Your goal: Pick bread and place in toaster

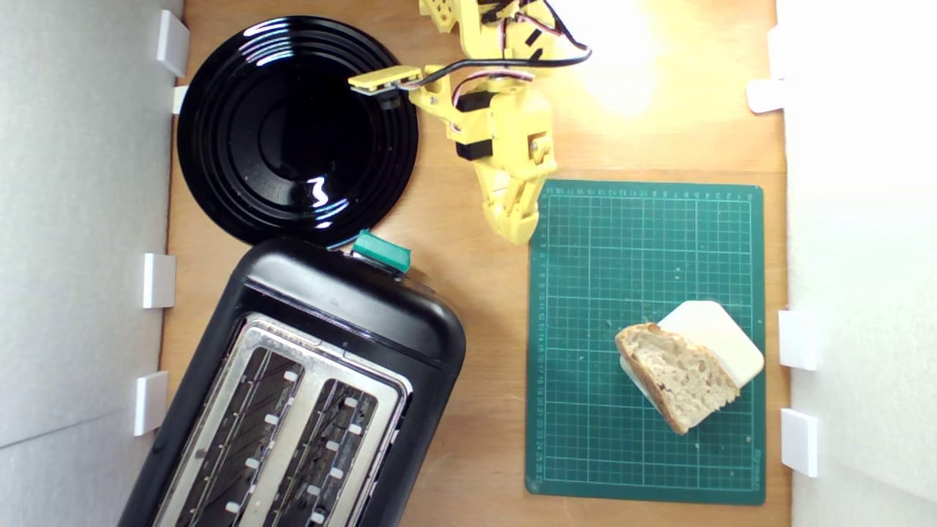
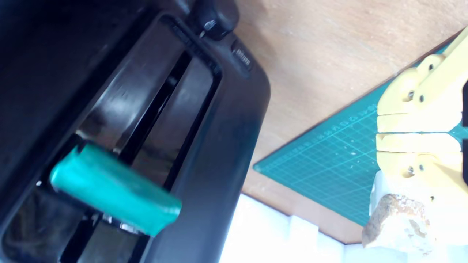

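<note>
Lying on the green cutting mat, near the mat's lower right corner in the exterior view, the bread is seen propped against a cream block that sits partly beneath it. The gripper is held just off the mat's upper left corner, over bare wood of the bench, and its yellow fingers are shown pressed together in the wrist view, with nothing pinched between them. The bread is therefore well apart from the gripper, diagonally across the mat toward the exterior view's lower right. The long axis of the slice is judged to run on a slant, from its crusted end near the mat's middle down toward the mat's lower edge, so a grasp would likely need to be made across the short width, with the jaws spread first. The block touching the bread may be caught or nudged if the approach is made from the right edge side. The toaster is placed at the bench's lower left in the exterior view, its two slots empty and angled, its teal lever raised near the black plate.
</note>
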Available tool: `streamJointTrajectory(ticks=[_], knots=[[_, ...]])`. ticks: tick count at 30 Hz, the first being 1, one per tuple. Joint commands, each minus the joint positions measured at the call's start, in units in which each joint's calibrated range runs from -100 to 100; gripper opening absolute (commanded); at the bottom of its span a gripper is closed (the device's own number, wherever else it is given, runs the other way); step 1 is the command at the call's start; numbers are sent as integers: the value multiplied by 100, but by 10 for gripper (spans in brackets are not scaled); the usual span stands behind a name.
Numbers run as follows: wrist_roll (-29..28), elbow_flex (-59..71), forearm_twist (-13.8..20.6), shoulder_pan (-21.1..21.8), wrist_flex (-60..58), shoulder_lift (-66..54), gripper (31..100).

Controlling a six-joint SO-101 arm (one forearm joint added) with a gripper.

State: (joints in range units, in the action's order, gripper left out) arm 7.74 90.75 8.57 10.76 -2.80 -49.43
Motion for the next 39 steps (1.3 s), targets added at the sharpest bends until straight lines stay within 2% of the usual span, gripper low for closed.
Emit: streamJointTrajectory(ticks=[1,7,11,14,22,29,32,35,39], knots=[[-196,-292,49,-4,-1299,900,379],[-447,-337,85,77,-2647,1990,383],[-682,-337,629,133,-3551,2672,383],[-813,-355,829,117,-4302,3246,382],[-834,-455,756,165,-5599,4336,386],[-787,-1581,738,286,-5659,5534,394],[-787,-1790,802,327,-5659,5759,455],[-666,-1826,811,439,-5659,5759,547],[-431,-1817,729,657,-5659,5775,614]])
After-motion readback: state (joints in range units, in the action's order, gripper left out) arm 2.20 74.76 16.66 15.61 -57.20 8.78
